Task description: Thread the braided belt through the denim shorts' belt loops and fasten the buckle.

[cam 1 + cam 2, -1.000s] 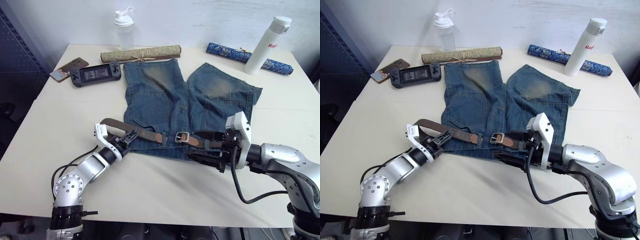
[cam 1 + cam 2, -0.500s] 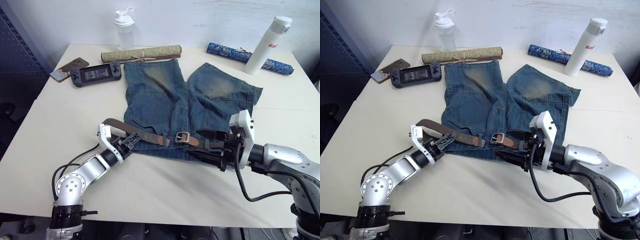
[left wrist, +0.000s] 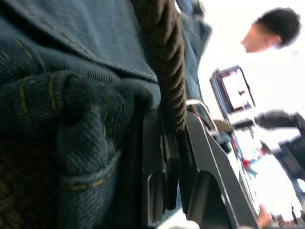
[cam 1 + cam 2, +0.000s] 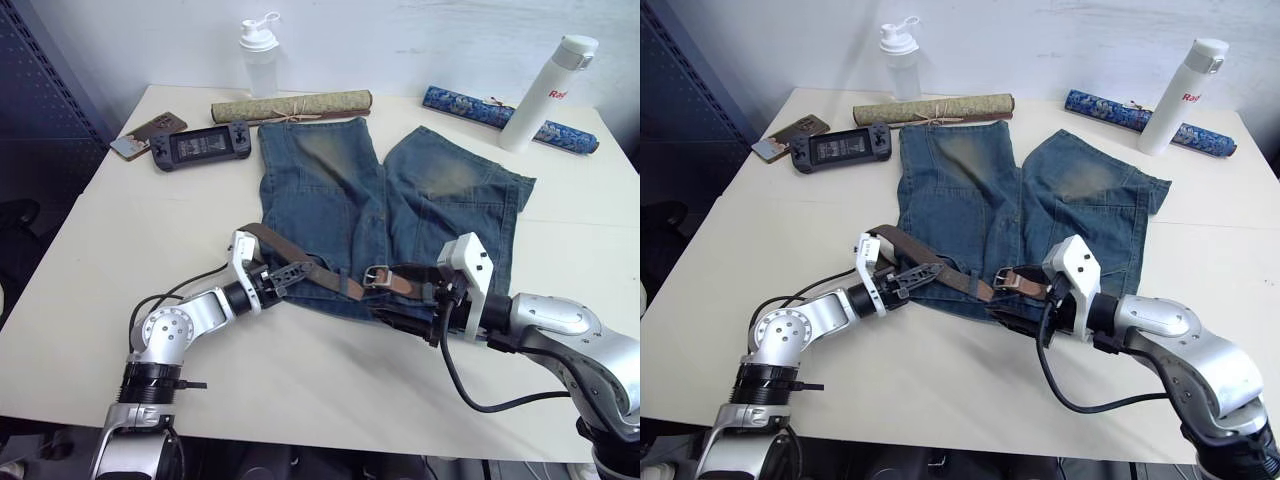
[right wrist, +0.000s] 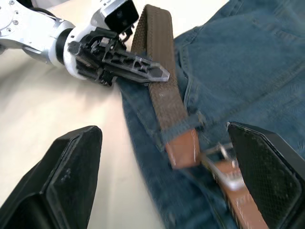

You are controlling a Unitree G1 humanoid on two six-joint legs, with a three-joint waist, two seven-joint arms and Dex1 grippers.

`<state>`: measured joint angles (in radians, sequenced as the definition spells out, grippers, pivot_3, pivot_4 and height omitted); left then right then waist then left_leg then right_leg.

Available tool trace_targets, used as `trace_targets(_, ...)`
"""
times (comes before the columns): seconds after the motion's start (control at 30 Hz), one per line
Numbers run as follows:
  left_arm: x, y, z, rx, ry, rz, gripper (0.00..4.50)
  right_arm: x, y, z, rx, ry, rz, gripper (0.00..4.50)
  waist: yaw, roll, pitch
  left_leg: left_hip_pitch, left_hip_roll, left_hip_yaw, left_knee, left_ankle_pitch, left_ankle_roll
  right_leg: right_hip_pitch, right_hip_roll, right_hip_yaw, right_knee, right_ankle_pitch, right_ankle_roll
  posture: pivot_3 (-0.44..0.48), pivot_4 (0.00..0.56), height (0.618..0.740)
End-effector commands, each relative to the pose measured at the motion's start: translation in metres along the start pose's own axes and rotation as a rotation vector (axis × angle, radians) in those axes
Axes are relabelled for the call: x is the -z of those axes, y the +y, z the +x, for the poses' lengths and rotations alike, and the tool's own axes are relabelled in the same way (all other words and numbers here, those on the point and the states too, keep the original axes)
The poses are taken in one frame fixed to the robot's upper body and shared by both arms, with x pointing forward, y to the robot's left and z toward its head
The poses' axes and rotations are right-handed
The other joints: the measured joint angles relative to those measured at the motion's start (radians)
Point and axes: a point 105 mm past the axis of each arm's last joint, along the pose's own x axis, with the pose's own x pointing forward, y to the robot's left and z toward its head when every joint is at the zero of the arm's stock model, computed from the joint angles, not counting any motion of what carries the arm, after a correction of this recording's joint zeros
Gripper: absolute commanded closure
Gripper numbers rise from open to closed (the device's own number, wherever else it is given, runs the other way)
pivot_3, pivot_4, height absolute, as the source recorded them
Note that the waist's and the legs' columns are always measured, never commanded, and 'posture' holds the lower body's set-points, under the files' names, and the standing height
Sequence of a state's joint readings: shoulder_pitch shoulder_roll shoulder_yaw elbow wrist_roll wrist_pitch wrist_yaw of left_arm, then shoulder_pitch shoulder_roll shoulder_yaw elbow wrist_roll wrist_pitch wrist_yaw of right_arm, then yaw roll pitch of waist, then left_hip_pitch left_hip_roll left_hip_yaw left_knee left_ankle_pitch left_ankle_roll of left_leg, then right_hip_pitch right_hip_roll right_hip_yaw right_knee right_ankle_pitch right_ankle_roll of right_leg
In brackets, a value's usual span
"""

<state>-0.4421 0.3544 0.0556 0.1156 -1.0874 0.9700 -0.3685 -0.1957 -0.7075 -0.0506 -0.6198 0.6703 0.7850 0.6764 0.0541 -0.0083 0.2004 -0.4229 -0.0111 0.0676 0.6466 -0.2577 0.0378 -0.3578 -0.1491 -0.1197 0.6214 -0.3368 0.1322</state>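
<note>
We can read just one piece of lettering: red letters on the white bottle [image 4: 549, 92] standing at the far right of the table [image 4: 120, 230], where we make out "Ra" (the remaining letters run out of sight around the curve of the bottle, so we cannot give the whole word). The handheld game console [image 4: 200, 146] at the far left has a lit screen, and the phone [image 4: 148, 132] beside it a patterned back, but we cannot read any words or numbers on either
</note>
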Motion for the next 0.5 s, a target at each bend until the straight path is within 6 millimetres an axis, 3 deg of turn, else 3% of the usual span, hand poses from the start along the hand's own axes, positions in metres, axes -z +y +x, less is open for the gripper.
trace_targets(0.03, 0.01, -0.007, 0.005, 0.071, 0.066, -0.011, 4.5, 0.0, 0.0, -0.001, 0.004, -0.004, -0.06, 0.09, 0.0, 0.0, 0.0, 0.0, 0.0, 0.0, 0.0, 0.0, 0.0, 0.0, 0.0, 0.0, 0.0, 0.0, 0.0, 0.0, 0.15, 0.717)
trace_targets(0.23, 0.01, -0.006, 0.016, 0.103, 0.135, 0.05, 4.5, 0.005, 0.001, -0.002, 0.007, 0.001, -0.09, 0.09, 0.004, 0.0, 0.0, 0.0, 0.0, 0.0, 0.0, 0.0, 0.0, 0.0, 0.0, -0.001, -0.001, 0.0, 0.0, 0.0, 0.15, 0.717)
trace_targets(0.5, 0.022, -0.021, 0.021, 0.161, 0.117, -0.078, 4.5, 0.015, -0.001, -0.001, 0.04, 0.049, -0.278, 0.09, 0.002, 0.0, 0.0, 0.0, 0.0, -0.001, 0.0, 0.0, 0.0, 0.001, 0.0, -0.001, 0.0, 0.0, 0.0, 0.0, 0.15, 0.717)
